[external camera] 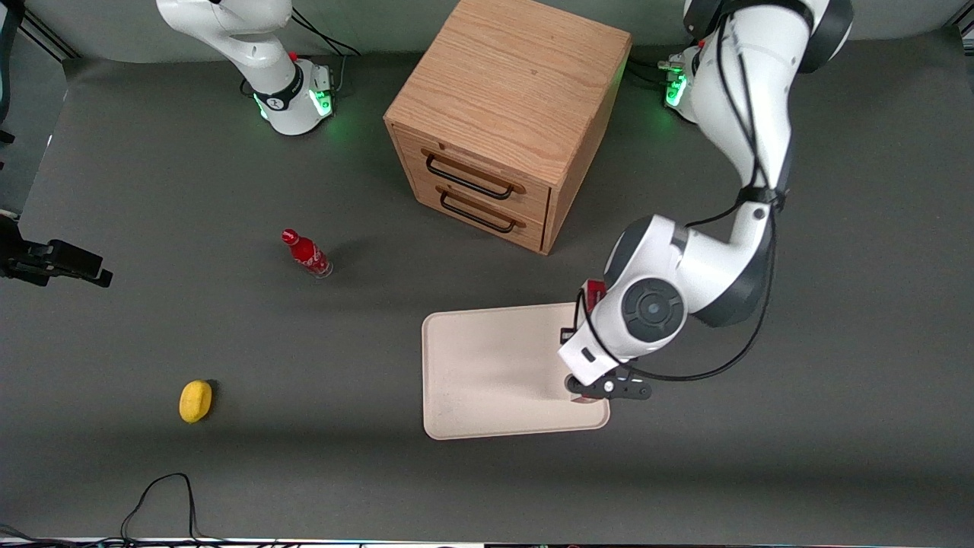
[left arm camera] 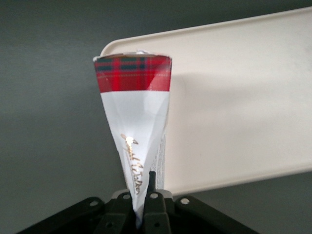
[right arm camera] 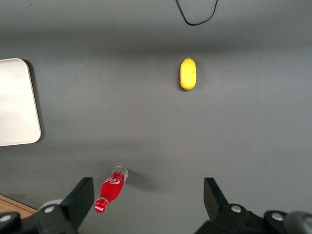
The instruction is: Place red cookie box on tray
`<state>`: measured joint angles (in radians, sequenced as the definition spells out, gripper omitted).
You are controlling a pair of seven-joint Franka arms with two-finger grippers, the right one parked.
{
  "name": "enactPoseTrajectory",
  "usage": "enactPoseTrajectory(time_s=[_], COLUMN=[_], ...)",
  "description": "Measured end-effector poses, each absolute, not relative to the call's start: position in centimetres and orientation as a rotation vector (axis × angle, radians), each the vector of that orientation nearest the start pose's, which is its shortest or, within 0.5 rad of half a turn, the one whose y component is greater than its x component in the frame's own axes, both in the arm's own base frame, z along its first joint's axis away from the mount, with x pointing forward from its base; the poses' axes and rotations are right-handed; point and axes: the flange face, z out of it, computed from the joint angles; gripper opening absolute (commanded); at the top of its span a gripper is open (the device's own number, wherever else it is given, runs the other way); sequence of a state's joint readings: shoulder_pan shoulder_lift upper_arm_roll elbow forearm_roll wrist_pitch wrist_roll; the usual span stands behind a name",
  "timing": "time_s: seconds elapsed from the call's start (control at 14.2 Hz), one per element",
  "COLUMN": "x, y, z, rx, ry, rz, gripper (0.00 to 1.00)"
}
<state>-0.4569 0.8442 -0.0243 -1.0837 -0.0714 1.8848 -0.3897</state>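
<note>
Claw point(left arm camera: 144, 207) pinched shut on the red cookie box point(left arm camera: 134, 141), well above the tray point(external camera: 487, 373) at the tray's edge nearest the working arm's end of the surface point(external camera: 152, 175). Box held by one end in the wrist view, stretching away from the fingers point(left arm camera: 155, 204), its white face with gold script nearest the claw and a red tartan band at the end away from it; whether that end touches the tray cannot be told. Box partly over the tray's rounded corner, partly over bare grey surface in that view. Only a sliver of red box seen in the front view beside the arm's wrist, rest hidden under the arm. Tray lying flat near the middle of the surface, closer to the front camera than the wooden drawer cabinet point(external camera: 506, 122), cream-white with a low rim. Cabinet standing near the surface's edge farthest from the front camera, two drawers with dark handles facing the camera at a slant. Small red bottle point(external camera: 307, 253) lying tilted toward the parked arm's end, well apart from the tray. Yellow lemon-like object point(external camera: 195, 401) nearer the front camera than the bottle, toward the same end, close to the surface's near edge.
</note>
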Motion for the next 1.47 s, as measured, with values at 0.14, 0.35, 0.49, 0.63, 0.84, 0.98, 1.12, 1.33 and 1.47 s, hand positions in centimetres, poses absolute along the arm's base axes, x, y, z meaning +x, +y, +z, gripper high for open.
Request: enactPoseTrajectory(time_s=[0.14,0.35,0.49,0.63,0.84,0.98,1.12,1.33,1.47], x=[67.9,67.8,67.8,67.9,68.4,69.2,69.7,69.3,68.2], y=[-36.1,-36.3,-36.4,-36.3,-36.0,-35.7,-34.3,-28.7,-23.0], z=[27.1,24.6,24.6,24.6,25.9,28.5,33.0,40.8,45.5], rx=[-3.198,-3.187,-3.186,-3.176,-3.163,-3.175,-3.187,-3.187,-3.181], ry=[0.045,0.028,0.002,-0.004,0.001,-0.009,-0.038,-0.144,-0.249], rz=[0.101,0.123,0.123,0.112,0.060,-0.002,-0.078,-0.151,-0.164], gripper=[0.00,0.00,0.70,1.00,1.00,1.00,1.00,1.00,1.00])
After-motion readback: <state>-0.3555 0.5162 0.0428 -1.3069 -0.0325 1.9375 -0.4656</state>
